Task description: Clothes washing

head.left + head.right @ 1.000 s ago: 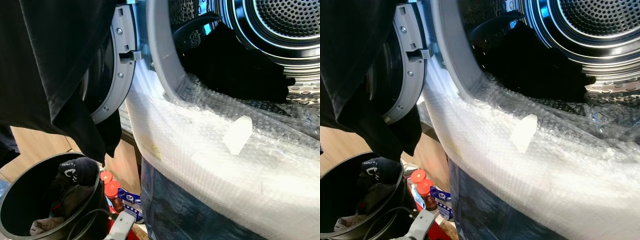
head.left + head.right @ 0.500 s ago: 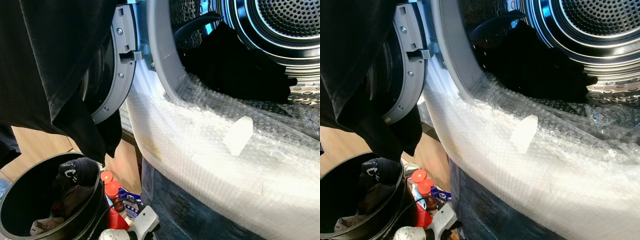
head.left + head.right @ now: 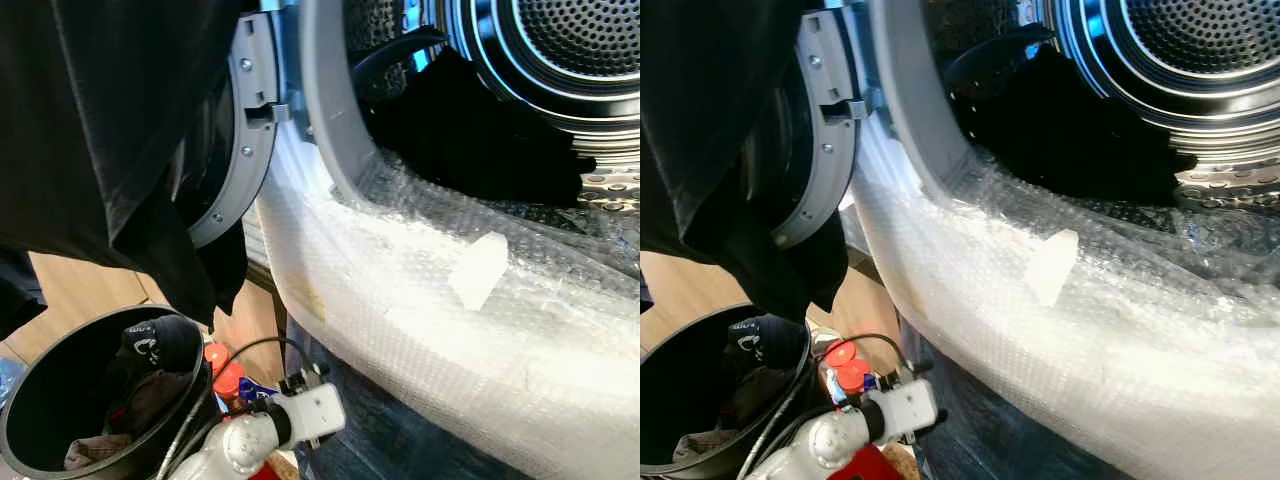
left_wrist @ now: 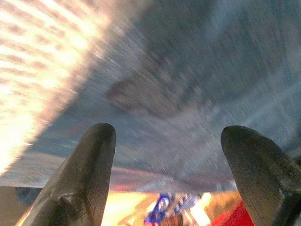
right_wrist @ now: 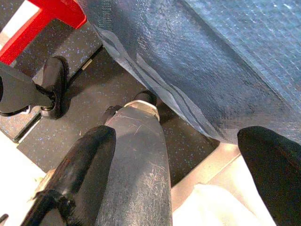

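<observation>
The washing machine's drum (image 3: 565,45) stands open, with dark clothes (image 3: 470,140) lying in its mouth. A large black garment (image 3: 110,130) hangs at the upper left, in front of the open door (image 3: 240,150). A black bucket (image 3: 25,405) at the lower left holds more clothes (image 3: 150,345). My left arm's wrist (image 3: 305,412) rises at the bottom, beside the bucket and below the machine's front. My left gripper (image 4: 169,136) is open and empty, close to the blue-covered front. My right gripper (image 5: 183,136) is open, hanging low over the floor.
Bubble wrap (image 3: 430,300) covers the machine's front rim, with blue sheeting (image 3: 385,445) below it. Two red-capped bottles (image 3: 222,372) stand between bucket and machine. A red object (image 5: 51,14) and my silver leg (image 5: 136,160) lie under the right gripper.
My left arm has risen from the bottom edge, up and to the right, toward the machine's front. The garment, bucket and drum have stayed put.
</observation>
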You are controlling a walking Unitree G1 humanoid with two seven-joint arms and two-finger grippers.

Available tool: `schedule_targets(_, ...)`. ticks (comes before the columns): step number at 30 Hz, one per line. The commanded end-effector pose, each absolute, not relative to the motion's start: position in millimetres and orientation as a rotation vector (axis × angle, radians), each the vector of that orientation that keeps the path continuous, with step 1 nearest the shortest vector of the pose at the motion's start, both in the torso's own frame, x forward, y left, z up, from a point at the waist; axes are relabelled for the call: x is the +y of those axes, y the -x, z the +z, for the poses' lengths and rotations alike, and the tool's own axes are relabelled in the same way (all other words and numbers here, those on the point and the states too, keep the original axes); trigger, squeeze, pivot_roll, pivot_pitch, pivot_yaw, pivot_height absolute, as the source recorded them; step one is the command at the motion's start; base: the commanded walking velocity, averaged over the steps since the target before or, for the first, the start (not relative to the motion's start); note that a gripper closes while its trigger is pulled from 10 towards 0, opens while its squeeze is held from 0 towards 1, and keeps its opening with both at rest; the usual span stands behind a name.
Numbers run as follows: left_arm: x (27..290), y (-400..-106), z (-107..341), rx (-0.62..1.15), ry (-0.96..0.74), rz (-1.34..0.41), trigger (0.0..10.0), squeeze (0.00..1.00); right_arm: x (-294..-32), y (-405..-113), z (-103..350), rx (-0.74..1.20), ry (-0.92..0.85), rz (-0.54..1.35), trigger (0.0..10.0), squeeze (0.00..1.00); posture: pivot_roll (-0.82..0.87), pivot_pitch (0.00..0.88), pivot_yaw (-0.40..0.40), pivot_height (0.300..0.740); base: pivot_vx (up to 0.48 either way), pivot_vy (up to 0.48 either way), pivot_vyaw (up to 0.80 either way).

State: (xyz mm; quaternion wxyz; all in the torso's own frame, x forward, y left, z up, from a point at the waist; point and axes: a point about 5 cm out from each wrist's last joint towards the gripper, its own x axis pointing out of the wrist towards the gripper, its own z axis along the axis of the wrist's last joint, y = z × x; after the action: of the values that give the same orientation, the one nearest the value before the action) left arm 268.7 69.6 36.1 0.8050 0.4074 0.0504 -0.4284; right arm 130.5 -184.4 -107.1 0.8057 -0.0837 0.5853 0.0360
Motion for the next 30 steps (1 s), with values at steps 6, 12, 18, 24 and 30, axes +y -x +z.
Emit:
schedule_targets(6, 62, -244, 48, 0.247, -0.6, -1.035, 10.0, 0.0, -185, -113, -112, 1.317, 0.214, 0.103, 10.0, 0.0, 0.12, 0.0, 0.046, 0.74, 0.0, 0.0, 0.0)
schedule_targets(12, 75, -226, 65, 0.343, -0.386, -0.912, 10.0, 0.0, -185, -113, -112, 1.314, 0.228, 0.117, 10.0, 0.0, 0.13, 0.0, 0.058, 0.74, 0.0, 0.0, 0.0)
schedule_targets(18, 112, -228, 81, 0.377, -0.363, -0.552, 10.0, 0.0, -185, -115, -112, 1.3, 0.224, 0.115, 10.0, 0.0, 0.13, 0.0, 0.061, 0.74, 0.0, 0.0, 0.0)
schedule_targets(24, 136, -224, 94, 0.341, -0.207, -0.39, 10.0, 0.0, -187, -115, -111, 1.305, 0.289, 0.168, 10.0, 0.0, 0.16, 0.0, 0.046, 0.74, 0.0, 0.0, 0.0)
schedule_targets(30, 166, -229, 102, 0.273, -0.117, -0.158, 10.0, 0.0, -188, -117, -111, 1.302, 0.29, 0.167, 10.0, 0.0, 0.17, 0.0, 0.035, 0.74, 0.0, 0.0, 0.0)
